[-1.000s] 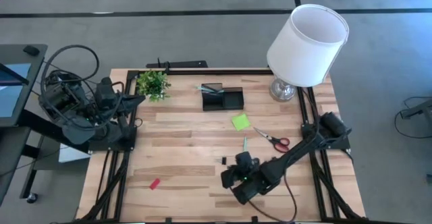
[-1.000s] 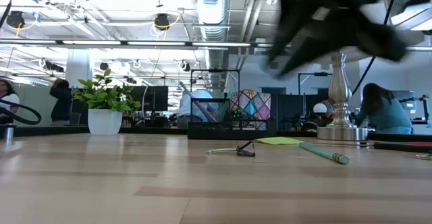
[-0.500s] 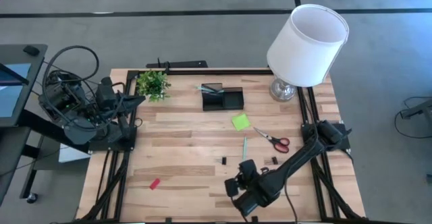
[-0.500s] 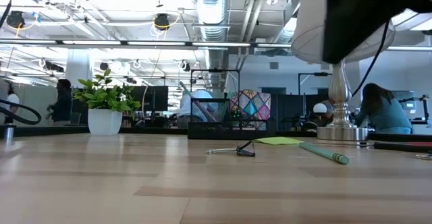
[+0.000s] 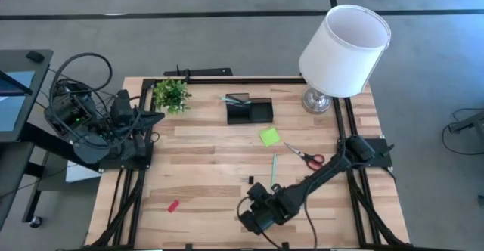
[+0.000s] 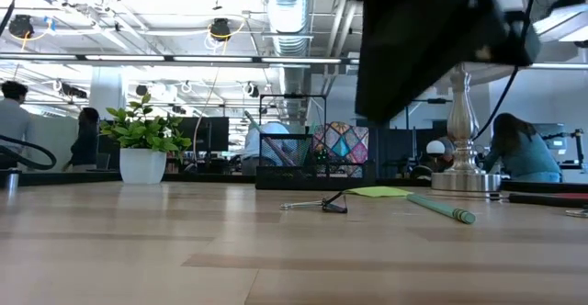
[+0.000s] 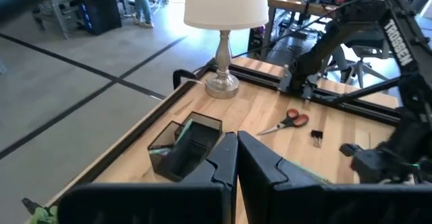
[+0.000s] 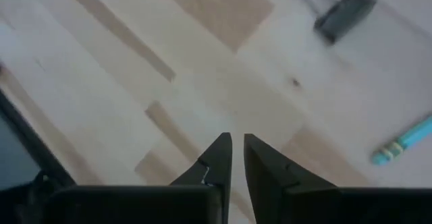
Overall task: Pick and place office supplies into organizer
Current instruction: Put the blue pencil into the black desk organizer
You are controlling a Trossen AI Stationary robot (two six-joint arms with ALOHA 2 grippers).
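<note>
Right hand (image 5: 255,213) low over the counter (image 5: 204,168) near the near edge, a little right of centre. Fingers (image 8: 219,158) nearly together with a thin gap, gripping nothing; bare wood beneath them. Its arm runs back toward the right edge.

Left hand (image 7: 236,160) parked off the left edge by the far-left corner, fingers closed, empty.

Organizer (image 5: 249,110) sits near the far edge at about centre, between the potted plant (image 5: 171,94) toward the far-left corner and the lamp (image 5: 344,51) at the far-right corner. A teal pen (image 5: 228,98) leans out of its taller compartment.

Loose supplies:
- lime-green sticky-note pad (image 5: 269,136), just nearer than the organizer, right of centre
- red-handled scissors (image 5: 305,156), right of the pad, toward the right edge
- thin teal-green pen (image 5: 274,166), lying between pad and right hand
- black clip (image 5: 250,180), just beside the right hand on its far side; it also shows in the right wrist view (image 8: 344,13)
- red eraser (image 5: 173,206), well apart, toward the near-left corner

People stand in the room beyond the counter.
</note>
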